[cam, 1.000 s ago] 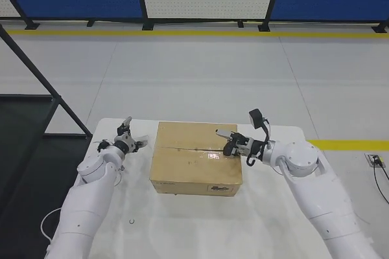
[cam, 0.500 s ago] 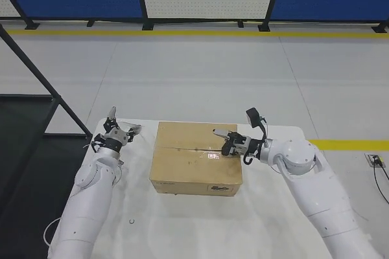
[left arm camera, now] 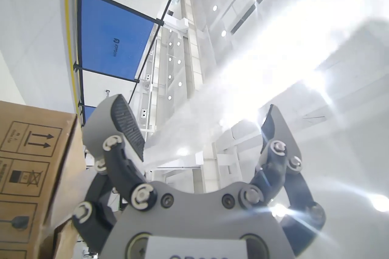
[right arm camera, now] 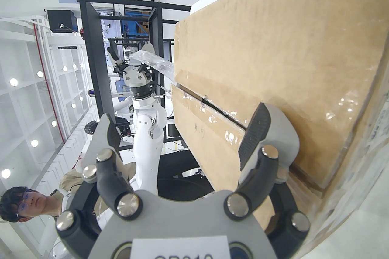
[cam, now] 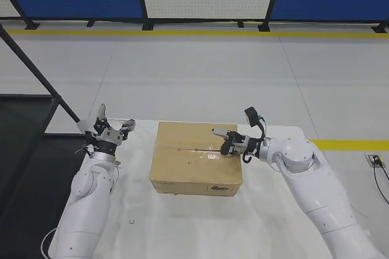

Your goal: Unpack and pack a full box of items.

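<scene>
A closed cardboard box (cam: pixel 196 158) sits mid-table, with shiny clear tape along its top seam (right arm camera: pixel 212 110). My right gripper (cam: pixel 223 138) hovers open over the box's right end. One of its fingers (right arm camera: pixel 255 132) rests by the seam and nothing is between them. My left gripper (cam: pixel 115 120) is raised beside the table's far left corner, clear of the box, pointing upward and open. A translucent strip of clear tape (left arm camera: pixel 243 81) trails from near one of its fingers (left arm camera: pixel 124 117). That strip (right arm camera: pixel 156 61) reaches toward the box's left edge.
The white table (cam: pixel 181 223) has bare room in front of the box, apart from a small ring-like scrap (cam: pixel 131 222). A black metal frame (cam: pixel 26 65) stands close to the left arm. The box's side (left arm camera: pixel 27 157) carries handling symbols.
The left gripper swung left and back, away from the box's left edge, and turned upward with the tape strip trailing. The right gripper edged slightly left over the box top.
</scene>
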Tool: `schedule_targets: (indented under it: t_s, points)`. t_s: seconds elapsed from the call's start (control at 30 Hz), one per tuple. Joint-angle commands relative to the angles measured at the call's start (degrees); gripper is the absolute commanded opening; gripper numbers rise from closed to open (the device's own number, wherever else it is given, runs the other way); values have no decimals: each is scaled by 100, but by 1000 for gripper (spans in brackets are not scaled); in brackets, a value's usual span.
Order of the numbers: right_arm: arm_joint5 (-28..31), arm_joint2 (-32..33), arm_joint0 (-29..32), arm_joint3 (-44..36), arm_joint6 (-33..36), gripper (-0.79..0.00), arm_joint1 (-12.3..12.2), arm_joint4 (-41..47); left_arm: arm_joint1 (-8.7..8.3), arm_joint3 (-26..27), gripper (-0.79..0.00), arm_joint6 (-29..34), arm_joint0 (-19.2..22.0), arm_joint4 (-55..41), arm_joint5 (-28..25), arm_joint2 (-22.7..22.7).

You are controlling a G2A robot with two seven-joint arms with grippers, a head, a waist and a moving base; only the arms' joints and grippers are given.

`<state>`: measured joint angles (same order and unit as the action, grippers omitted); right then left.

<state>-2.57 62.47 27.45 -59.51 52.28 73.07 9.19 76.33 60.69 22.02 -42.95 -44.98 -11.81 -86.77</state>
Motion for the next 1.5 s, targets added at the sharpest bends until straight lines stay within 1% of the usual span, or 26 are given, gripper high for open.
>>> schedule_targets:
  t_s: [0.0, 0.2, 0.57, 1.0, 1.1, 1.47]
  points:
    - [17, -4, -10, 20, 1, 0, 1, 6, -7, 178, 0, -63, -80, 112, -41, -5]
    - [71, 5, -12, 57, -37, 0, 3, 52, -27, 694, 0, -246, -336, 495, -162, 6]
    - [36, -34, -29, 148, -100, 0, 16, 74, -49, 1331, 0, -482, -615, 883, -270, -38]
    - [40, -182, -47, 292, -382, 0, 91, 130, -47, 1635, 0, -637, -785, 1292, -339, 71]
    - [146, -193, -42, 325, -388, 0, 103, 167, -49, 1725, 0, -670, -819, 1371, -354, 72]
    - [195, -254, -96, 492, -352, 0, 137, 173, -52, 2122, 0, -754, -942, 1693, -368, 131]
